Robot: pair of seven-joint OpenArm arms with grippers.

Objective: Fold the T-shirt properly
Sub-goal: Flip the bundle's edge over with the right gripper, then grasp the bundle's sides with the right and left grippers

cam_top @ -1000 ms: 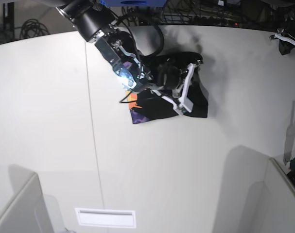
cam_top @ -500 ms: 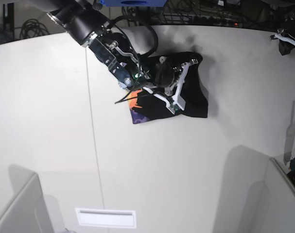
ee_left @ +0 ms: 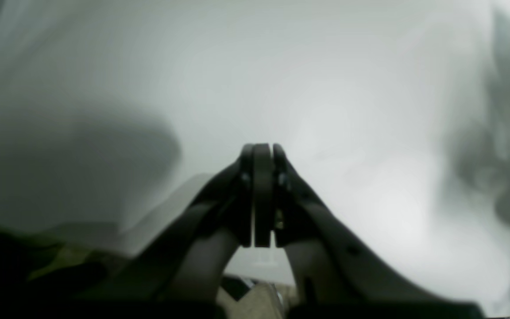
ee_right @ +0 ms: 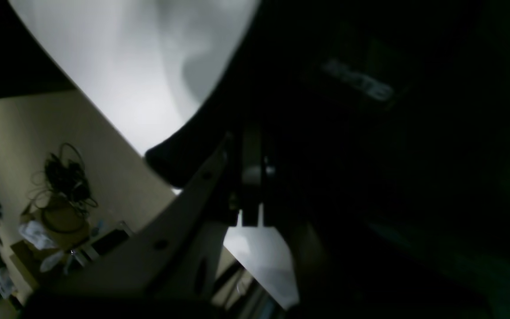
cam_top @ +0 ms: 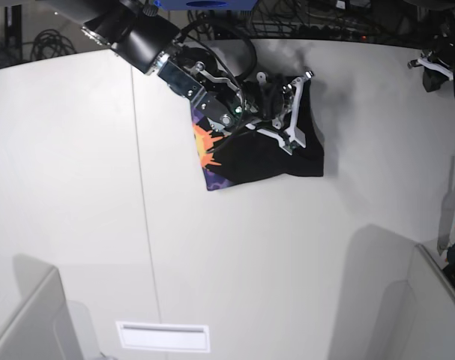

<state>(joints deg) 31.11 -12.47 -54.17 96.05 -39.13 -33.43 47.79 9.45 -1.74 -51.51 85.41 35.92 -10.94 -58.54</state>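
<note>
I think I am working in a robot lab. Behind the big white table (cam_top: pixel 77 187) I see lots of black cables (cam_top: pixel 51 41) on the floor, and messy wires (ee_right: pixel 64 177) sit by the wall past its edge.

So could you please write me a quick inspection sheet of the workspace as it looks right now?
Surface: white table, a seam running down its left part.
Job's things: black T-shirt bunched in a rough folded heap at the far middle, its orange and purple print showing at the left edge.
Clutter: a flat white rectangular plate near the front edge.
Grippers: right gripper shut, over the T-shirt; whether it pinches cloth cannot be told. Left gripper shut, empty, parked over bare table at the far corner.
Cables: a black cable looping off the right arm; more behind the table.
Surroundings: grey panels at both front corners.
</note>
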